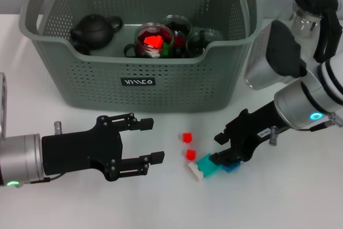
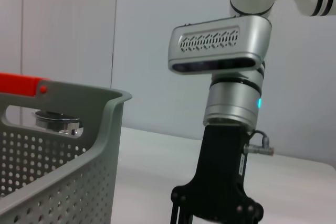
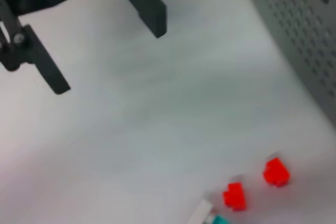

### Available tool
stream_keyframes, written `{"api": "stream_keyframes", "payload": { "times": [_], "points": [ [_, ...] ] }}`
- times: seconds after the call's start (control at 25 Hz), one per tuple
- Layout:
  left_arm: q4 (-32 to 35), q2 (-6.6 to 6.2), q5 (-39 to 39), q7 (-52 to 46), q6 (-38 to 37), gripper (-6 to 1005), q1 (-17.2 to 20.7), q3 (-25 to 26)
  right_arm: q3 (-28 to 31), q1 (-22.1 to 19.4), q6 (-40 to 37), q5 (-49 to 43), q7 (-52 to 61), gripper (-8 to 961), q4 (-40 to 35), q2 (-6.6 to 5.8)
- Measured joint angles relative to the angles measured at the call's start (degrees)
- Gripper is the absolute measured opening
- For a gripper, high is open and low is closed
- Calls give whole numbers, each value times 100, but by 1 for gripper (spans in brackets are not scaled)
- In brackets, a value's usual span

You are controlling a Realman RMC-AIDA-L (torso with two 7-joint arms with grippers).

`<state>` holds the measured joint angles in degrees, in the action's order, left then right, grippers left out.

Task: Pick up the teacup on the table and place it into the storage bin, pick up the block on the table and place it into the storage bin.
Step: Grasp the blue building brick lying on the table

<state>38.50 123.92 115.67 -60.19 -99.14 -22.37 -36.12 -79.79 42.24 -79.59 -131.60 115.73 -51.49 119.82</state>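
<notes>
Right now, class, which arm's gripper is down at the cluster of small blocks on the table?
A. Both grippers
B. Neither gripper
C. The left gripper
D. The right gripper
D: the right gripper sits at the teal block in front of the storage bin, while the left gripper hangs open, apart from the blocks.
</notes>
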Motion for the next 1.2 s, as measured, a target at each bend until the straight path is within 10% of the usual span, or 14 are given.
{"api": "stream_keyframes", "payload": {
  "times": [1.2],
  "points": [
    [-5,13,-1,-7,48,706,-3,-9,469,8,-926,-1099,1154,658,-490,50]
  ]
}}
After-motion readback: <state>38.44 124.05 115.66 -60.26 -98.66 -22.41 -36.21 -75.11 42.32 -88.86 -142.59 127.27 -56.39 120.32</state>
